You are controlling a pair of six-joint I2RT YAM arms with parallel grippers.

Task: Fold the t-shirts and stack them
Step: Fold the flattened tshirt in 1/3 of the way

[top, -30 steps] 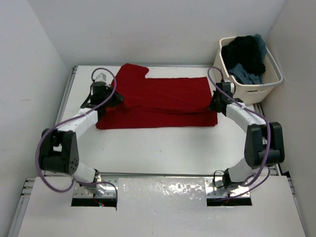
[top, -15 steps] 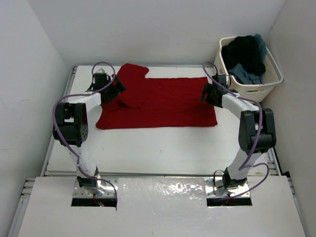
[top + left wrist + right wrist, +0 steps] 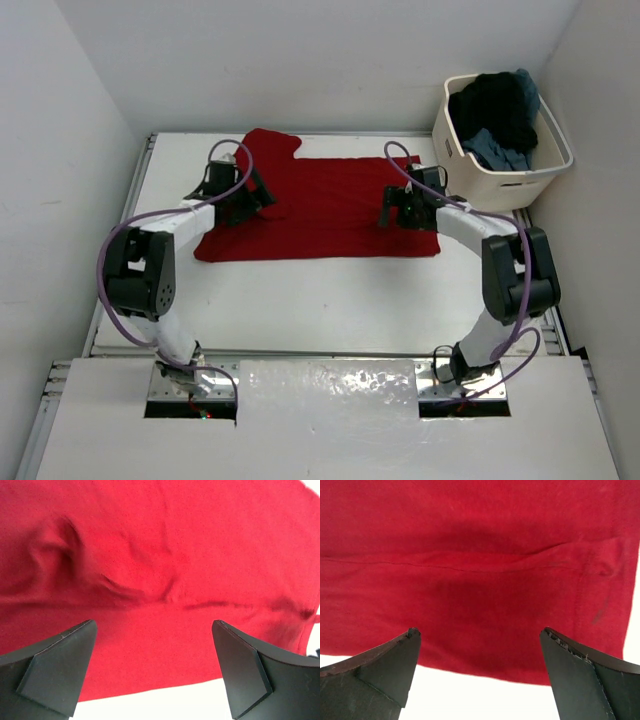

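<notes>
At the near edge of the tabletop (image 3: 320,300) the two arms rise from their bases, the left arm (image 3: 150,270) and the right arm (image 3: 510,270) each bending inward toward the middle. Beyond a bare white strip lies the red t-shirt (image 3: 320,200), spread flat as a broad rectangle across the far half of the tabletop, its near hem running straight from left to right.

Over the shirt's left end the left fingers (image 3: 50,675) stand wide apart and hold nothing. Between them the left wrist view shows red cloth (image 3: 165,555) with a few soft creases and a puckered fold at the left, and a sliver of white tabletop under the hem. Over the shirt's right end the right fingers (image 3: 375,675) are likewise spread wide and empty. Below them the cloth (image 3: 470,555) lies smoother, a stitched seam crossing it from side to side, with tabletop showing along the hem and at the right edge.

Farther back, a sleeve (image 3: 270,142) juts from the shirt's far left corner. Off the far right corner stands a cream tub (image 3: 520,180) holding a black shirt (image 3: 495,105) heaped over a blue-grey shirt (image 3: 495,150).
</notes>
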